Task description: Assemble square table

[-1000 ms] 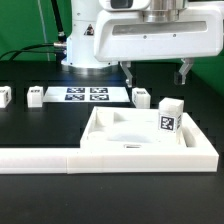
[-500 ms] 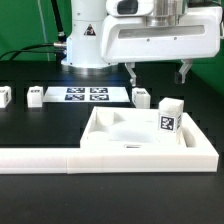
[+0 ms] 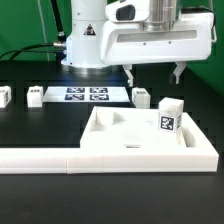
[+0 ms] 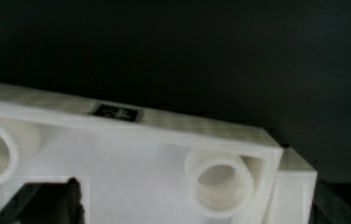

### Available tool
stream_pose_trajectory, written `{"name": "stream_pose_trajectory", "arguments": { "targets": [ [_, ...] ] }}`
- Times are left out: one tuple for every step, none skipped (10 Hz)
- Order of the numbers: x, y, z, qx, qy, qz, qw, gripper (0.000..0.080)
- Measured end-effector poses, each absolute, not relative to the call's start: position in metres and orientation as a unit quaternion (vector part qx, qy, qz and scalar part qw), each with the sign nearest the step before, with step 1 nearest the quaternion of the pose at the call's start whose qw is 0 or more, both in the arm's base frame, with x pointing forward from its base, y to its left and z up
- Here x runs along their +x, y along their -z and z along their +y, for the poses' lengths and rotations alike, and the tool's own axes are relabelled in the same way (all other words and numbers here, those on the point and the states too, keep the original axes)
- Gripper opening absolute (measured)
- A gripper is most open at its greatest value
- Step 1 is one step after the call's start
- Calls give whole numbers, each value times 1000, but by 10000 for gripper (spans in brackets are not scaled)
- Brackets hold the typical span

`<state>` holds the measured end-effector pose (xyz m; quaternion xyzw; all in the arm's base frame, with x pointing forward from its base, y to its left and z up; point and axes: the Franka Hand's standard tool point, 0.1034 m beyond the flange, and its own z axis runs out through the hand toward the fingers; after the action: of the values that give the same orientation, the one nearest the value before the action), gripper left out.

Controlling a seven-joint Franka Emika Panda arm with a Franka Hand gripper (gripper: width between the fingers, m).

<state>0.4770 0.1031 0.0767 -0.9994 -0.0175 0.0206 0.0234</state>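
The white square tray (image 3: 120,135) sits on the tabletop (image 3: 40,125) at four o'clock in the exterior view. It looks light, hard and slippery, so grab its thin wall. The gripper (image 3: 155,72) hangs at one o'clock, wide open, empty.

A robotics lab: black table (image 3: 40,125), white robot arm (image 3: 88,40), marker board (image 3: 87,95) (printed with square tags).

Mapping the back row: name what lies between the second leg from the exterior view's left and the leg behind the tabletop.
The marker board lies between the second leg and the rear leg, seen in the exterior view.
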Motion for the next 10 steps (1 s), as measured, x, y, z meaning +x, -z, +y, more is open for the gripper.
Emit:
{"name": "stream_pose_trajectory", "arguments": {
  "targets": [
    [470, -73, 105, -1000, -17, -13, 22, 649],
    [458, -65, 107, -1000, -15, -13, 19, 649],
    [446, -59, 105, -1000, -18, -15, 16, 649],
    [444, -59, 105, -1000, -19, -15, 16, 649],
    [439, -58, 105, -1000, -21, -16, 16, 649],
    [431, -55, 105, -999, -26, -17, 15, 649],
    [428, -54, 104, -999, -28, -17, 14, 649],
    [423, -53, 104, -999, -30, -18, 14, 649],
    [418, -51, 103, -999, -33, -18, 13, 649],
    [412, -50, 103, -999, -36, -19, 13, 649]
  ]
}}
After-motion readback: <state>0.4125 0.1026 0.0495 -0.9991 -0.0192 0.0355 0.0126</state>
